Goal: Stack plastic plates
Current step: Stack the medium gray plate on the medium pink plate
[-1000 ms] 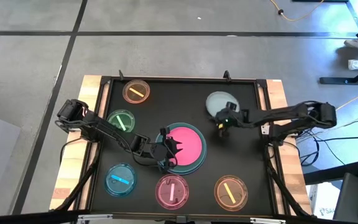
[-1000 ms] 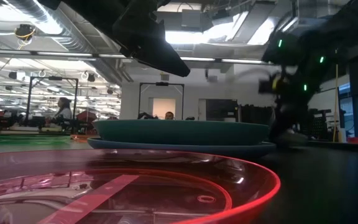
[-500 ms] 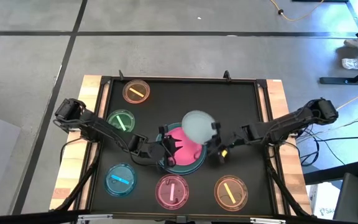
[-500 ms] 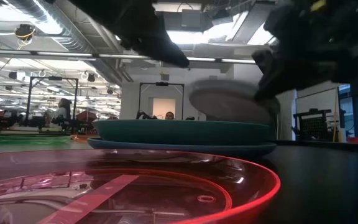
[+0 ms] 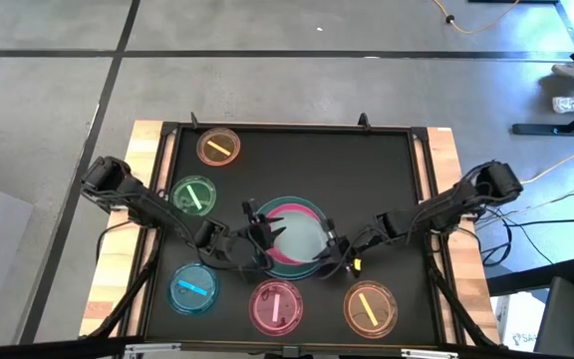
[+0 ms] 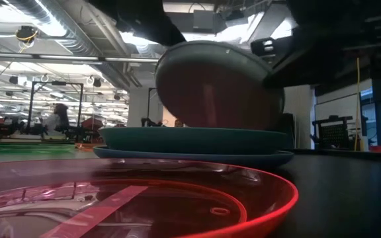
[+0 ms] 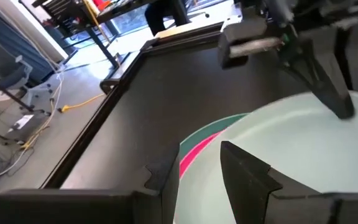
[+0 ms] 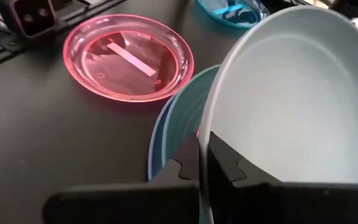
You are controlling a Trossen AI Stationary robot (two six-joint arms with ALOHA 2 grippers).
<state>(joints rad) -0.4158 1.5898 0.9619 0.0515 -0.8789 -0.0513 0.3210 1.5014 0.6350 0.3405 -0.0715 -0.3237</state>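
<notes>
The pale mint plate (image 5: 299,237) hangs tilted over a stack: pink plate (image 5: 273,223) on a teal plate (image 6: 190,140) on a blue-grey plate (image 6: 190,156). My right gripper (image 5: 329,246) reaches in from the table's right and is shut on the mint plate. My left gripper (image 5: 257,231) is open at the stack's left side. In the left wrist view its fingers stand on either side of the mint plate's rim (image 7: 188,180). Whether they touch it, I cannot tell. My right gripper pinches the mint plate's rim (image 8: 211,146) on its right near side, one finger (image 8: 232,168) inside the plate and one outside. It comes almost level from the table's right. The plate is steeply tilted, underside (image 6: 213,86) toward the near edge. Its lower edge is hidden behind the teal plate.
Five translucent striped dishes lie around the stack: orange (image 5: 218,147) far left, green (image 5: 194,193) left, blue (image 5: 193,289) near left, pink (image 5: 275,306) near middle, orange (image 5: 370,307) near right. A raised frame (image 5: 287,128) bounds the black table top.
My right gripper has carried the mint plate from the table's far right, lifted clear, toward the left and near to the middle stack. The plate now hangs over the pink plate, tipped up steeply. My left gripper has stayed open at the stack's left rim.
</notes>
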